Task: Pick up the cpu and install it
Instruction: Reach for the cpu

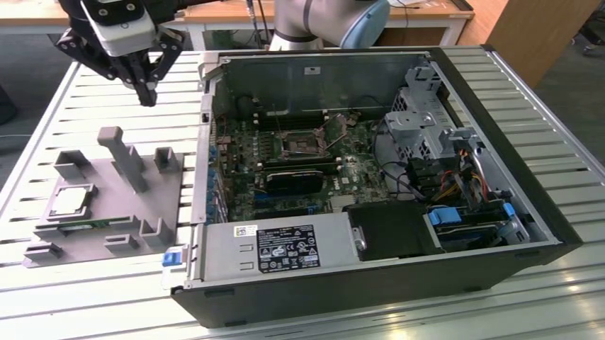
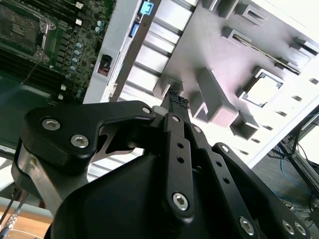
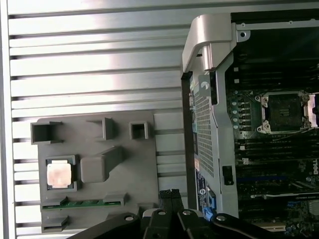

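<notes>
The cpu, a small square chip with a shiny metal top, lies flat in a recess of the grey holder on the slatted table, at the exterior view's left. It also shows in both wrist views. My gripper hangs well above the table, beyond the holder's far end and apart from the cpu. Its fingers are pressed together with nothing between them, and the second wrist view shows the gripper the same way. The bare socket sits open on the motherboard inside the case, also seen as the socket.
The open computer case lies on its side at the exterior view's right, with drive cages, cables and a power supply inside. A green memory stick rests in the holder's slot beside the cpu. Tall grey posts rise from the holder.
</notes>
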### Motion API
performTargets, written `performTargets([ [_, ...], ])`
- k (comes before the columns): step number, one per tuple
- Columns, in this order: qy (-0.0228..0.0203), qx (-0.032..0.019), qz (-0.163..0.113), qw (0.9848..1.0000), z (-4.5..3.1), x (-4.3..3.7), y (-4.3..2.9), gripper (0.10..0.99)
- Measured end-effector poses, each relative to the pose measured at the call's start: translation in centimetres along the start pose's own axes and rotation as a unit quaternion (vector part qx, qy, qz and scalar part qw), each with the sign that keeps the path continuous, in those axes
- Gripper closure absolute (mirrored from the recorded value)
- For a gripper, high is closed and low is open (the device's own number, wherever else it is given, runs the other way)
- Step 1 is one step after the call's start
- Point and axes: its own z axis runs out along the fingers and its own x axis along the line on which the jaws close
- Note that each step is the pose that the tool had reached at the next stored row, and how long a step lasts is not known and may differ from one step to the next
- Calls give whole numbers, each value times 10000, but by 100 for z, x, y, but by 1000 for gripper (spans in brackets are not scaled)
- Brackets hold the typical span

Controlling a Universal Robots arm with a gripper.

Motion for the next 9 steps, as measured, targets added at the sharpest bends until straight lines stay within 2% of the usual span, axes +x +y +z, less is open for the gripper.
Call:
performTargets([
  [9,2,0,0,10000,4,64,-5,980],
])
